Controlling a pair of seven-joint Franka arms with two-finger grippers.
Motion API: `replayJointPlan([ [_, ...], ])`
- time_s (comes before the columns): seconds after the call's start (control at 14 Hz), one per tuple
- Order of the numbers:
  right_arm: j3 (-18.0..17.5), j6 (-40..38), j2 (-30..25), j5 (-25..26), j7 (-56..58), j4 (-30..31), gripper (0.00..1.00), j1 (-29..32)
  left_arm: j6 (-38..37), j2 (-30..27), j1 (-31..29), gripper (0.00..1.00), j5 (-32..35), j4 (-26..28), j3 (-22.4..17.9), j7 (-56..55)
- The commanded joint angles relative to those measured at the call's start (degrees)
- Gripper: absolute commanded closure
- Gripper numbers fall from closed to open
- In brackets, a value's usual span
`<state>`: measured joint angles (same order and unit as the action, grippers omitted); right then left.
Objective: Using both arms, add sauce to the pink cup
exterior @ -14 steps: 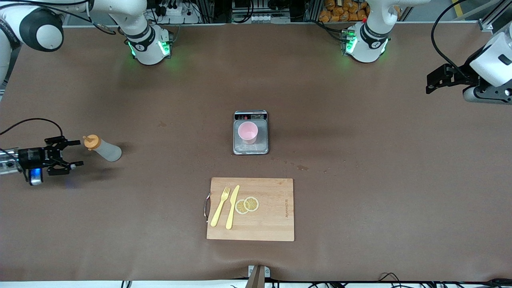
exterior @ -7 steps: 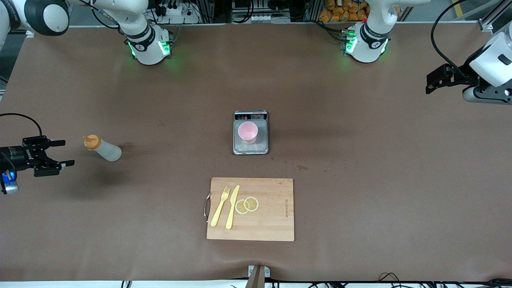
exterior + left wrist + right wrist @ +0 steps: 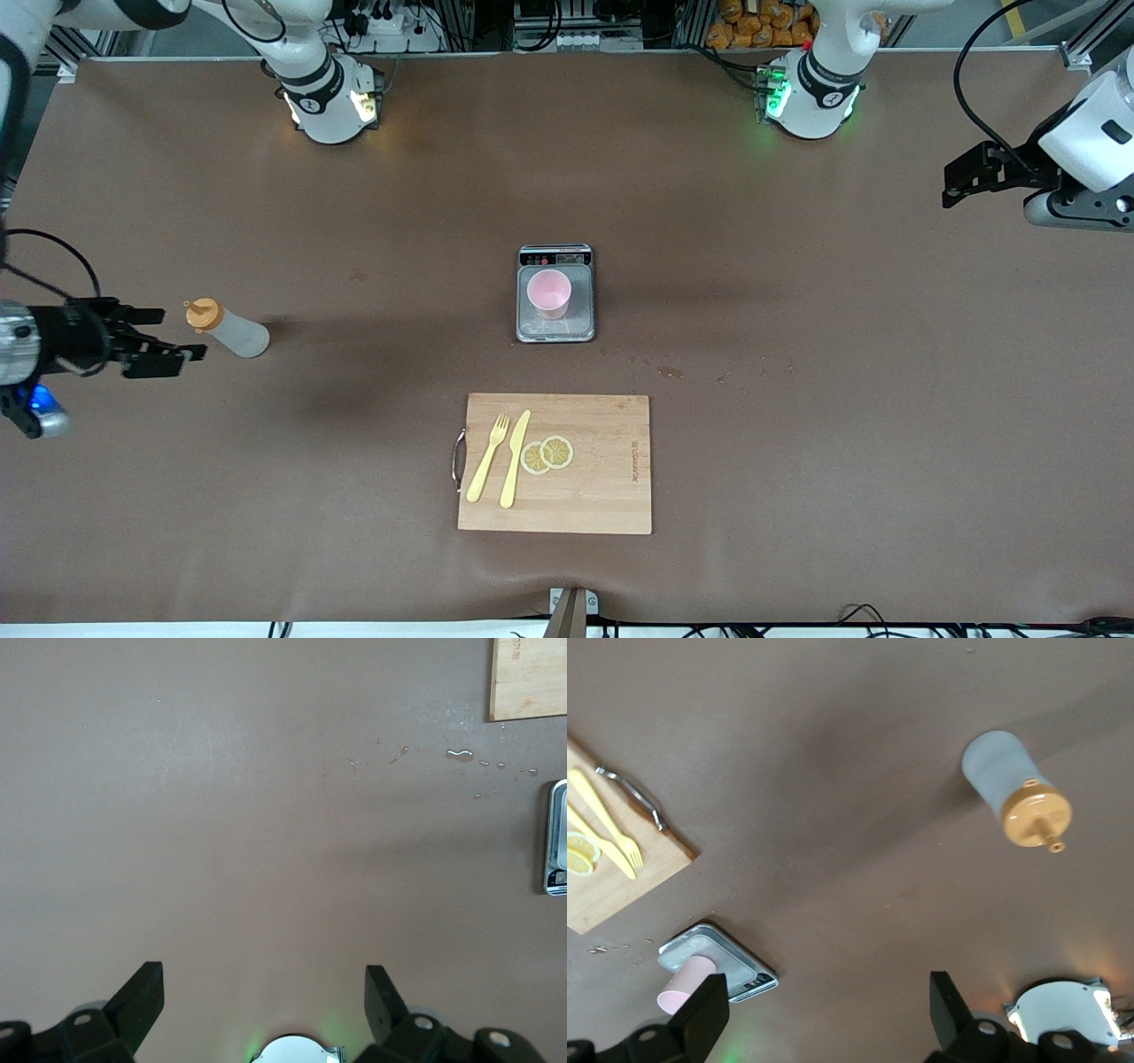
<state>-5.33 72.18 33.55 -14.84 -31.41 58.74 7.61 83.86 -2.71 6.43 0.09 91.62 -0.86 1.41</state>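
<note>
Both grippers hanging spread and empty over the brown table (image 3: 797, 399).

Right gripper (image 3: 168, 335) is hovering just beside the translucent whitish squeeze bottle with orange nozzle cap (image 3: 228, 329); small pale-pink plastic tumbler (image 3: 549, 293) is standing on the scale (image 3: 555, 330), well apart. Left gripper (image 3: 264, 992) is waiting over bare table.

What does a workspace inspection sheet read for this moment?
Surface: brown table, small wet spots near the scale.
Job's things: sauce bottle upright toward the right arm's end; pink cup on the scale.
Clutter: cutting board with fork, knife, lemon slices.
Grippers: right gripper open beside the bottle, empty; left gripper open, waiting.
Cables: black cable on the left arm.
Surroundings: racks and equipment beyond the table.
</note>
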Motion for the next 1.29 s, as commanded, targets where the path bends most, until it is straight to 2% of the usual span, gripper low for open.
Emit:
replayJointPlan([
  [0.0,-0.3,1.4,-4.1,2.5,6.8,0.8,0.0,-1.5,0.3,-0.4,-0.4,0.0,-0.7,0.1,0.2,-0.6],
  [0.14,-0.1,4.9,-7.4,8.0,18.0,4.6,0.0,-2.5,0.3,-0.4,-0.4,0.0,-0.8,0.3,0.2,-0.6],
  [0.21,0.1,7.9,-10.3,8.2,21.9,8.6,0.0,-1.9,0.3,-0.5,-0.4,0.0,-0.8,0.4,0.2,-0.7],
  [0.29,0.1,11.6,-14.1,8.3,24.0,14.3,0.0,-1.5,0.2,-0.5,-0.4,0.0,-0.8,0.4,0.2,-0.8],
  [0.43,-0.1,22.6,-24.0,10.3,24.2,29.7,0.0,-2.2,0.2,-0.5,-0.4,0.0,-0.8,0.4,0.2,-0.7],
  [0.5,-0.1,26.3,-27.0,10.7,24.4,34.7,0.0,-2.3,0.2,-0.5,-0.4,0.0,-0.8,0.4,0.2,-0.8],
  [1.22,-0.3,28.8,-30.6,12.8,25.6,38.2,0.0,-4.2,0.2,-0.5,-0.4,0.0,-0.8,0.5,0.2,-0.8],
])
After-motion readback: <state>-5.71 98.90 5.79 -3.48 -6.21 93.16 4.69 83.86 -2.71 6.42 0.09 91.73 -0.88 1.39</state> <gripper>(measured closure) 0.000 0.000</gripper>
